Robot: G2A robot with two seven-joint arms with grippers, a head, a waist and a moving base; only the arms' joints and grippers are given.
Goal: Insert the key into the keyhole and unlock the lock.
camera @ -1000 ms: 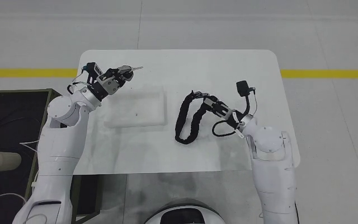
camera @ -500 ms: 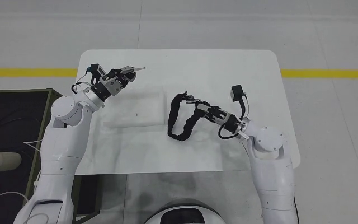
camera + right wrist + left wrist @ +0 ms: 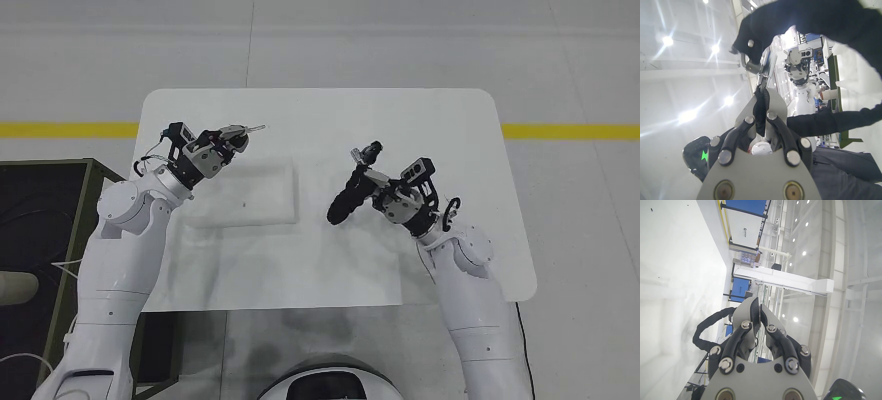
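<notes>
In the top view my left gripper [image 3: 237, 134], upper left of the frame, pinches the thin silver metal key [image 3: 254, 127]. The key's long axis runs nearly level, with its tip pointing right and jutting past the fingertips. Right of centre, my right gripper [image 3: 372, 184] is clamped on the black fabric-sleeved cable lock [image 3: 345, 200], whose silver cylinder end [image 3: 371, 151] points toward the frame's top, beyond the fingertips. Key and lock sit well apart over the white table [image 3: 450, 120].

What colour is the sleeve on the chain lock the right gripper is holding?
Black sleeve, silver metal lock body; clearest in the right wrist view.
</notes>
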